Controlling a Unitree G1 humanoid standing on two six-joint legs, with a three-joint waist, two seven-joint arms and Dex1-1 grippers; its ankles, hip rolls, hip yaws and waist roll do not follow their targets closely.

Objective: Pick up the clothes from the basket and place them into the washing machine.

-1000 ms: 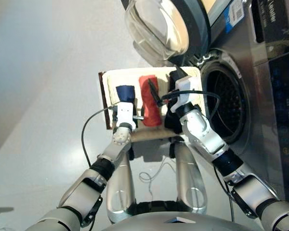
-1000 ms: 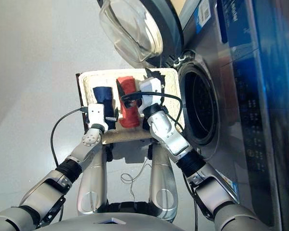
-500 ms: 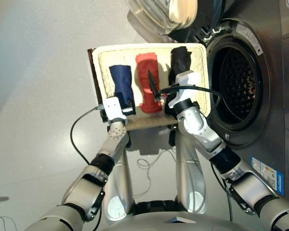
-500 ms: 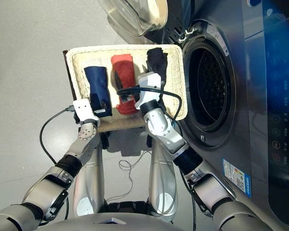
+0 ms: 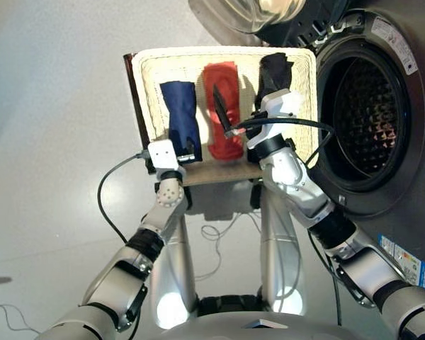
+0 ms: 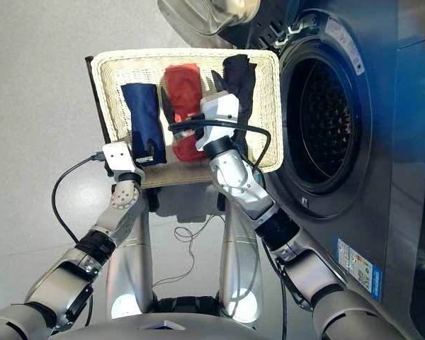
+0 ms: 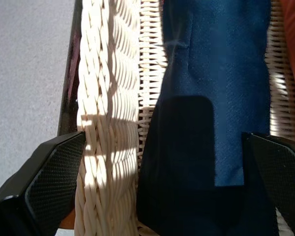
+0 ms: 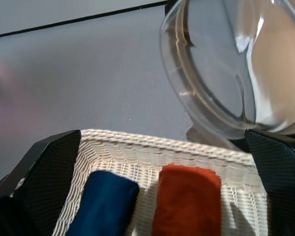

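**Three soft rolls to be lifted from the basket**

The navy roll (image 5: 180, 117), red roll (image 5: 223, 106) and black roll (image 5: 273, 71) are laid side by side in the basket (image 5: 150, 92), beside the open washer (image 5: 365, 99). Both are seen spread wide and empty: the left claw (image 7: 147, 196) over the navy roll's near end, the right claw (image 6: 191, 99) above the red roll. The cloth is judged light and limp; a roll should be pinched across its middle, or it may sag and unroll.

Both arms reached forward toward the basket (image 5: 150, 99). The left gripper (image 7: 152, 162) hung over its near rim, fingers spread wide. The right gripper (image 8: 162, 162), raised above the basket's middle, was spread wide too.
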